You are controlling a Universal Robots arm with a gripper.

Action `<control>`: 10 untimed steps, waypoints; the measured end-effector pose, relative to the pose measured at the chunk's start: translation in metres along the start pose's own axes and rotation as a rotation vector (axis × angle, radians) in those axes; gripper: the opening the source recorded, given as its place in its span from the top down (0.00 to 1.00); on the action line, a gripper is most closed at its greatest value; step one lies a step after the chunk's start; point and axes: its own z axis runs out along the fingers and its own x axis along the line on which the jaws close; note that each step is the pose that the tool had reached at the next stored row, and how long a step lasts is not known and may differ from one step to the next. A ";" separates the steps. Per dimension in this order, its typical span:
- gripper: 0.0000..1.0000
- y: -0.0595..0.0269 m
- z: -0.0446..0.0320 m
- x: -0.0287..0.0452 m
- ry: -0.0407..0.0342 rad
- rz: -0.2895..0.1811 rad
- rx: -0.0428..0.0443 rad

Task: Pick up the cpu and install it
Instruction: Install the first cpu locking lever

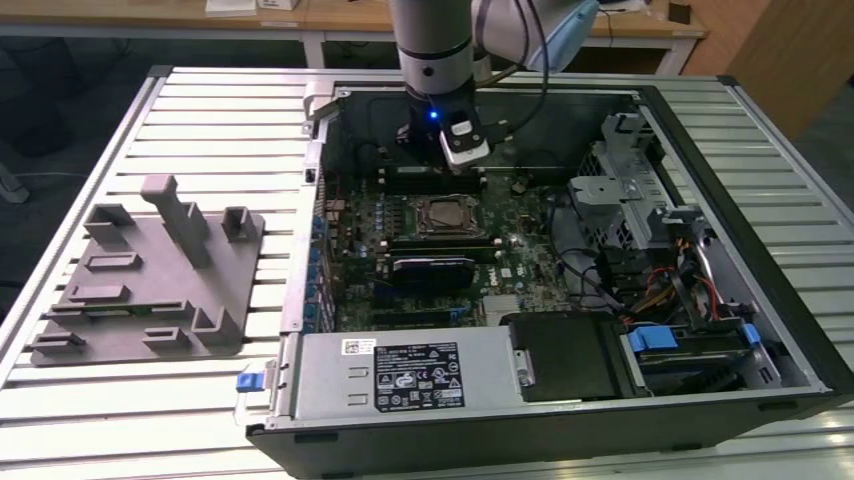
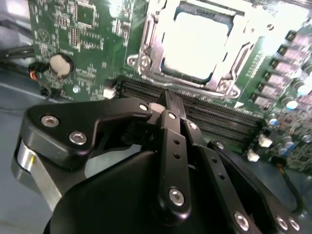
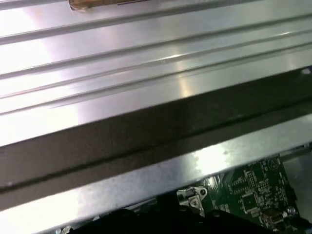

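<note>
Already the cpu (image 2: 197, 44) is sitting in the socket frame (image 2: 146, 53) on the motherboard (image 1: 354, 290), pale and square, just beyond the fingertips of the gripper (image 2: 165, 96). In the second wrist view the two black fingers (image 2: 170, 126) are meeting at a point with nothing between them, so I am reading the gripper as closed and empty. From where I am standing the arm (image 1: 430, 45) is hanging over the open computer case (image 1: 787, 330), a little to the far side of the socket (the grey fixture (image 1: 147, 290) is lying well apart on the table (image 1: 54, 420)). To my eye the seating step is looking done, the chip lying flat and square within the frame. Whatever follows is calling for a light, straight touch, since the memory slots (image 2: 214, 114) are running right under the fingertips.
</note>
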 end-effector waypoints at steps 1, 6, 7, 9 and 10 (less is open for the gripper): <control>0.89 0.0000 0.0000 0.0000 -0.0024 0.000 0.0090; 0.89 0.0004 0.0000 -0.0013 -0.0017 -0.001 0.0669; 0.89 0.0004 0.0000 -0.0016 -0.0009 -0.001 0.0770; 0.89 -0.0001 0.0001 -0.0023 0.0001 0.000 0.0915; 0.89 -0.0011 -0.0001 -0.0029 0.0023 0.000 0.0936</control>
